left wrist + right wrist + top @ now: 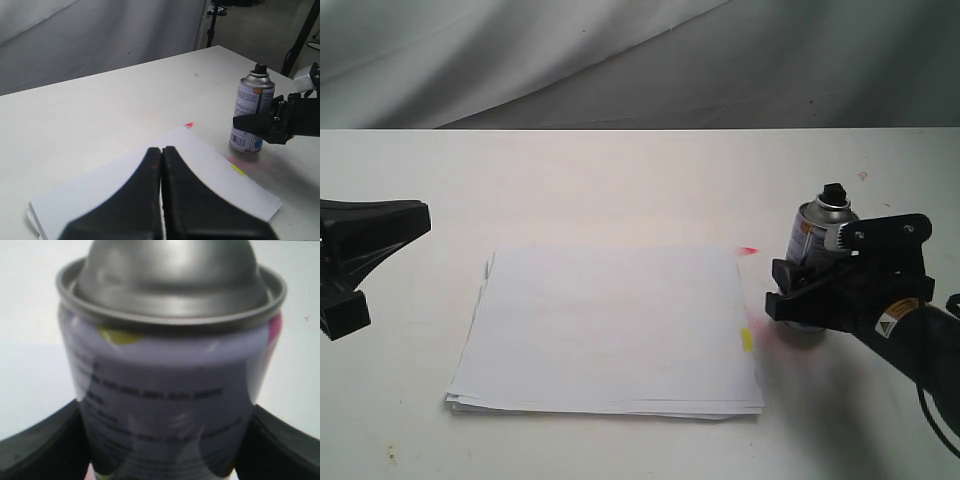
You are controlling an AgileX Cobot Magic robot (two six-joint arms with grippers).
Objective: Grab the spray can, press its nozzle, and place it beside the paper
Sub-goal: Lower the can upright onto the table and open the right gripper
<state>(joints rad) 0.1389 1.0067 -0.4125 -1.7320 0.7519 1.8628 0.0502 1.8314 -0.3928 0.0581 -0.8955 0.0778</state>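
Note:
The spray can point(820, 235) stands upright on the white table just right of the paper point(610, 325); its black nozzle point(834, 190) points up. My right gripper point(815, 290) is closed around the can's lower body, one black finger on each side of the label point(170, 390). The left wrist view shows the can point(251, 117), its nozzle point(260, 68) and a right finger against its side. The nozzle is out of the right wrist view, above the domed top. My left gripper point(420, 215) hovers left of the paper, jaws pressed together point(161, 150) and empty.
The paper carries a small yellow mark point(747, 340) on its right edge, and a pink spot point(748, 250) sits at its far right corner. A faint reddish stain tints the table beside the can's base point(245, 159). Grey cloth hangs behind the table.

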